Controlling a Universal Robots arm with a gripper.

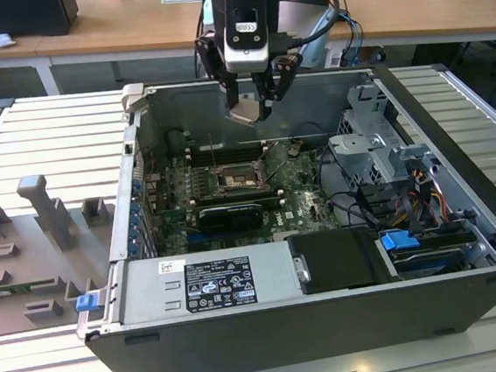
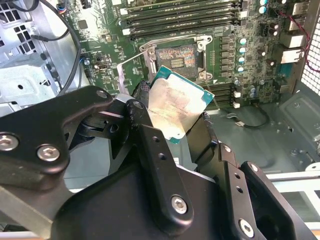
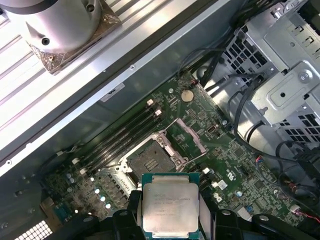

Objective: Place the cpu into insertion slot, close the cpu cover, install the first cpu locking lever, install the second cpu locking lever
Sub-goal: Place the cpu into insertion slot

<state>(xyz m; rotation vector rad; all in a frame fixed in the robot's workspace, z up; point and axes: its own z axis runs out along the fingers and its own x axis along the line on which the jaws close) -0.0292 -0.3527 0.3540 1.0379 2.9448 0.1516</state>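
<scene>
Wooden desks (image 1: 128,30) line the back of a workshop. In front of them a ribbed pale-metal tabletop (image 1: 41,135) carries an open computer case (image 1: 333,336) lying on its side. Grey fixture blocks (image 1: 44,214) stand on the tabletop at the exterior view's left.

The arm hangs over the rear part of the case. Its gripper (image 1: 249,107) is clamped on the cpu (image 1: 245,113), with a black finger (image 2: 150,145) pressing on each of two opposite edges of the chip. Both wrist views show the pale metallic top of the cpu (image 3: 170,207) with a green rim around it. In the exterior view it sits tilted between the fingertips.

The cpu is in the air, well apart from the green motherboard (image 1: 306,194). The insertion slot (image 1: 233,180) lies below it in the middle of the board, dark and uncovered. The cpu cover (image 3: 190,134) is swung up on its hinge beside the slot, and the board shows through its window.

Long black memory slots (image 3: 120,137) run along one side of the slot. A grey box with a white label (image 1: 206,282) sits against the near wall of the case, and a metal drive cage (image 1: 376,152) with cables fills the exterior view's right.
</scene>
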